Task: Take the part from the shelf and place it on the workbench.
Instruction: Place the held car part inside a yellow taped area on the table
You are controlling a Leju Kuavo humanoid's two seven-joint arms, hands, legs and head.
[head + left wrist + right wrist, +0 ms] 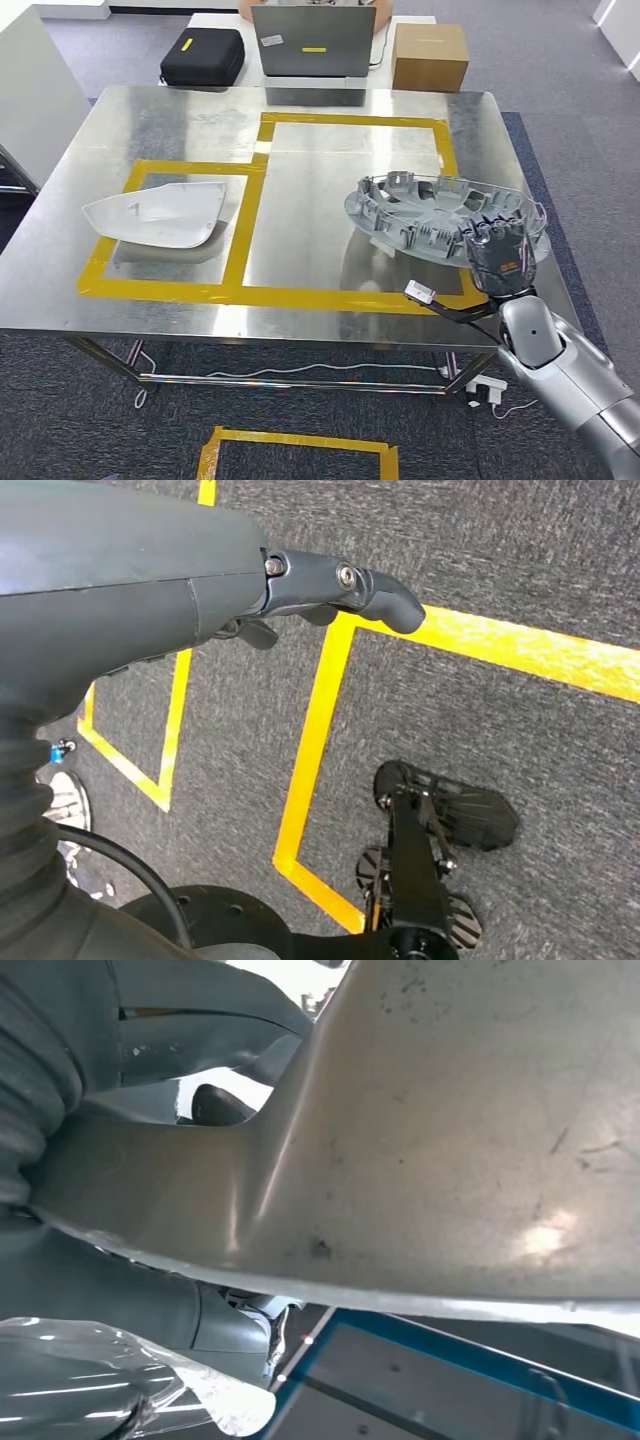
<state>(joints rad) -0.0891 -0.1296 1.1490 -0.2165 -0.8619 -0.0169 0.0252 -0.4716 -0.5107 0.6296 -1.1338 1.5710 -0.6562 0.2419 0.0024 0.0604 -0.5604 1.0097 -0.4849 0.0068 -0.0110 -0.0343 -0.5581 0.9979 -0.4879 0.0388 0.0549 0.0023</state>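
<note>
Part: grey ribbed housing [445, 215], gripped by right hand [500, 258] over workbench [317, 200] right side (white cover [158, 212] at left). Left hand [226, 570] idle, holding nothing, fingers apart. Remaining: lower, release.

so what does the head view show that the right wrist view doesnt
Head view alone: the whole steel workbench with its yellow tape outlines, a white curved cover in the left outline, and a laptop, black case and cardboard box beyond it. Right wrist view alone: the smooth underside of the grey part, close up. Both: the right robot hand holding that grey part at the bench's right side.
</note>
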